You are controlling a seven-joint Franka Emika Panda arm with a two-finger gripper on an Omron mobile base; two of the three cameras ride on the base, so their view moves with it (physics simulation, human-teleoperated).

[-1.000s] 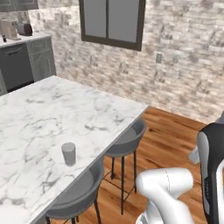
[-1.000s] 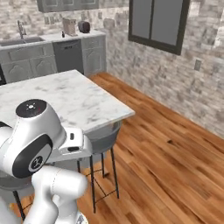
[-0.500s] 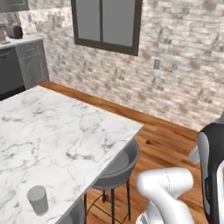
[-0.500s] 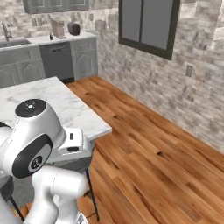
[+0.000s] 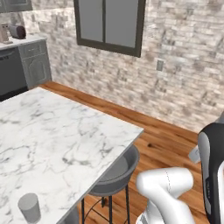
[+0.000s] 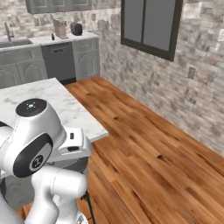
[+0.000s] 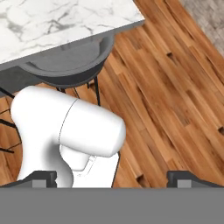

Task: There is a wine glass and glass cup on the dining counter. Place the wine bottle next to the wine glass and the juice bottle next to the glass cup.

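glass cup far from open jaws

Glossy white rounded arm with bulbous links, dark round joint caps, a black side panel; small dark square fingers.

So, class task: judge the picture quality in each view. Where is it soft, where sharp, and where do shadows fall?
Left base view: the brick wall looks soft and smeared, and the glass cup is flat grey with faint shading. Right base view: the far cabinets are blurry. Hand view: the dining counter edge is crisp, with the stool shaded beneath it.
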